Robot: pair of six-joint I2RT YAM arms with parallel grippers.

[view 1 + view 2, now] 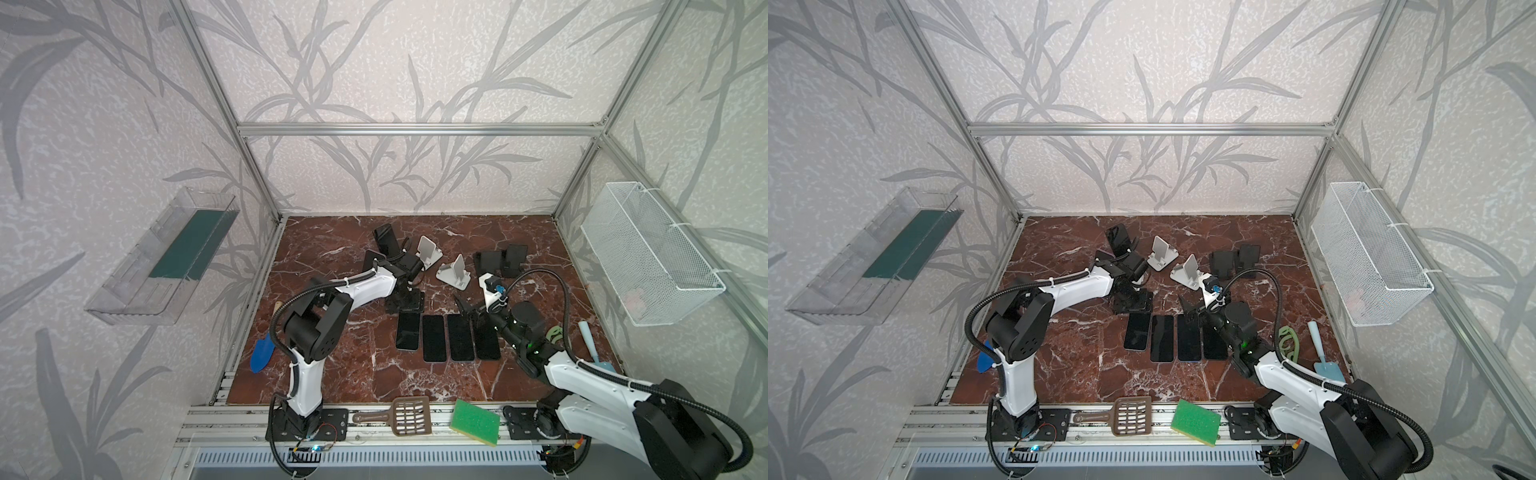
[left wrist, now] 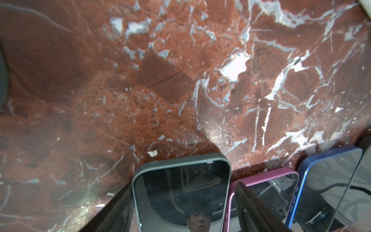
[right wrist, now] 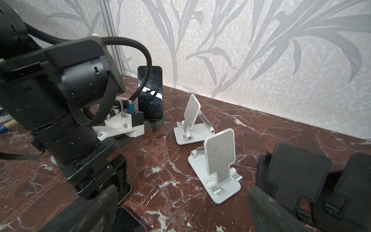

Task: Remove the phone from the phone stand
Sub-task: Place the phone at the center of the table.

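Observation:
One dark phone [image 1: 385, 237] [image 1: 1117, 237] [image 3: 150, 94] stands upright on a black round-based phone stand [image 3: 155, 123] at the back left. Several phones lie flat in a row mid-table. The leftmost, in a grey-green case [image 1: 408, 330] [image 2: 180, 200], has my left gripper [image 1: 409, 305] [image 1: 1133, 305] [image 2: 182, 185] open over its far end. One finger [image 2: 253, 204] stands off its edge, over the pink-cased phone [image 2: 267, 180]. My right gripper [image 1: 469, 309] [image 1: 1192, 307] [image 3: 182, 189] hangs wide open and empty by the row's right end.
Two white stands [image 1: 428, 251] [image 1: 455, 272] and two black stands [image 1: 488, 264] [image 1: 513, 257] are empty at the back. A blue trowel [image 1: 262, 355] lies left. A brown scoop [image 1: 409, 415] and a green sponge [image 1: 473, 422] lie in front. A wire basket [image 1: 648, 257] hangs right.

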